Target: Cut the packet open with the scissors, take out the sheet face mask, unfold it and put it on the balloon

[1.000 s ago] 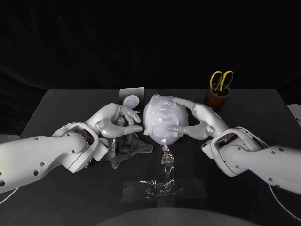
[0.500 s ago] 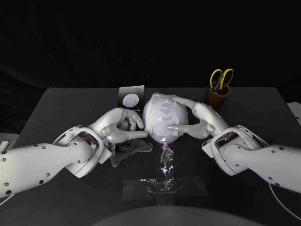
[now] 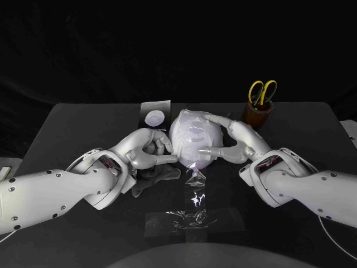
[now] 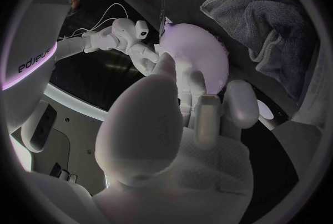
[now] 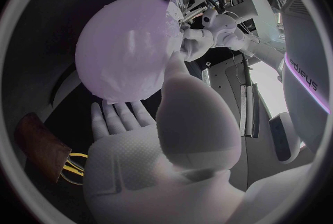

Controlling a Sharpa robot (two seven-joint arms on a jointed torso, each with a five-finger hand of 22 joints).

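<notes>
The pale lilac balloon (image 3: 193,146) (image 4: 201,57) (image 5: 128,46) stands at the table's middle, with a wrinkled white sheet mask (image 3: 188,129) over its upper part. My right hand (image 3: 233,140) grips its right side, fingers on top and thumb low. At the balloon's left side, my left hand (image 3: 149,149) (image 4: 187,124) touches it with its fingertips and holds nothing. The silver packet (image 3: 155,115) lies behind the left hand. Yellow-handled scissors (image 3: 263,94) (image 5: 72,165) stand in a brown cup (image 3: 257,117) at the back right.
A grey cloth (image 3: 156,177) (image 4: 277,18) lies crumpled under my left hand. Clear film (image 3: 196,192) hangs from the balloon's knot down to a clear strip of tape flat on the table near the front edge.
My left hand has moved right and closed in on the balloon's left side. The right hand and the balloon have stayed where they were.
</notes>
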